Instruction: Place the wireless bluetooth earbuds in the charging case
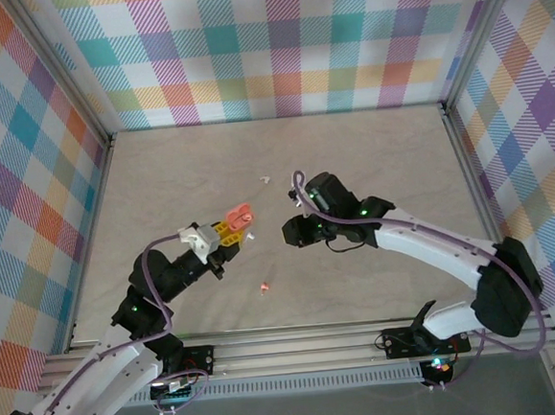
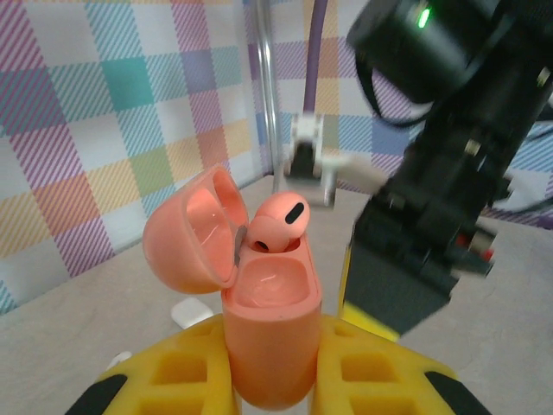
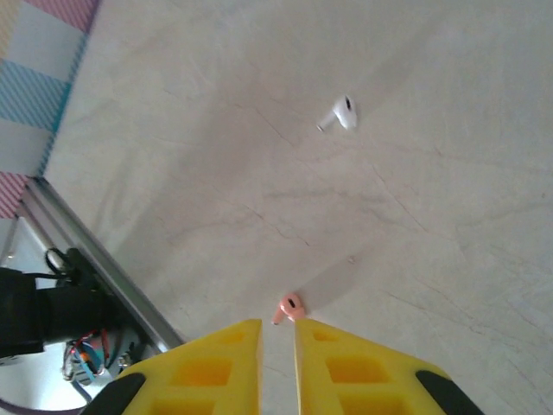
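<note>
L gripper (image 1: 229, 229): pinches coral case (image 2: 270, 298) by its lower body, fingers (image 2: 173, 372) on both flanks. Case held up off table (image 1: 399, 159) with mouth up.
Case lid (image 2: 194, 229): open, tipped to the side of case away from R arm, so it's out of the approach.
Seated coral bud (image 2: 278, 223): in the case socket farther from L wrist cam. Head stands proud of the rim and looks not fully down. Near socket is empty.
R gripper (image 3: 276, 327): fingers only slightly parted, nothing between. Hangs just beside case on its open side, above table.
Loose coral bud (image 1: 264, 287): on table, nearer the arm bases than case and apart from it. In R wrist view it sits just past R fingertips, so prob the next pick.
White bud (image 1: 266, 180): on table beyond case, toward back wall. By colour, prob not for this case.
Small white bit (image 1: 249, 236): just beside case in top view. Maybe 2nd white bud, too small to be sure.
Room: table round the loose coral bud is bare on all sides, so a straight-down grab looks ok. Tight spot is case itself, w/ R arm close to rim, lid edge & seated bud. A nudge could pop that bud out.
Progress: abt half, one coral bud in, other socket to fill.
</note>
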You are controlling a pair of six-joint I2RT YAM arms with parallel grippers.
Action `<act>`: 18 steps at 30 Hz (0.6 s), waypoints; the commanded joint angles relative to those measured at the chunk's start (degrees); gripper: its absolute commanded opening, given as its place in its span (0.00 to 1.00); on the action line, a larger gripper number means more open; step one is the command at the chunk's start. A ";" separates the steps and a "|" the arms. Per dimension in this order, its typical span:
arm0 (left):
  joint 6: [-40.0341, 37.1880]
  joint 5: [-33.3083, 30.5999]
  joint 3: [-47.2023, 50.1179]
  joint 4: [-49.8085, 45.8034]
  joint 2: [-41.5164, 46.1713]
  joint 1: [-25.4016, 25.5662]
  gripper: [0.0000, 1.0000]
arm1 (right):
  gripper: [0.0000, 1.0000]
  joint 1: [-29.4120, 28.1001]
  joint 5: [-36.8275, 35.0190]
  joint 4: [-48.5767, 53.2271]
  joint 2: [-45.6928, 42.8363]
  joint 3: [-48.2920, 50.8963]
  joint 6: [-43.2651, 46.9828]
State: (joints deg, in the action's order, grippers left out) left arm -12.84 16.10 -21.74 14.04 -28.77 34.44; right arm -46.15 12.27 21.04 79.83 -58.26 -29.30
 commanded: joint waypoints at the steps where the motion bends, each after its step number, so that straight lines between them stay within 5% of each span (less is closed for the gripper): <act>1: 1.44 -2.62 1.83 -2.47 3.99 0.55 0.00 | 0.18 -1.10 1.42 -6.01 3.41 2.45 -2.49; 18: 3.61 -4.53 3.67 -10.44 13.30 0.53 0.00 | 0.28 -10.53 -1.32 -1.20 20.29 -4.17 -0.50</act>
State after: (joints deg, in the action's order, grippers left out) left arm -10.07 12.32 -18.48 4.05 -16.40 34.48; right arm -55.75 12.43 16.93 98.61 -59.64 -31.92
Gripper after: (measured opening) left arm 0.185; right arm 0.281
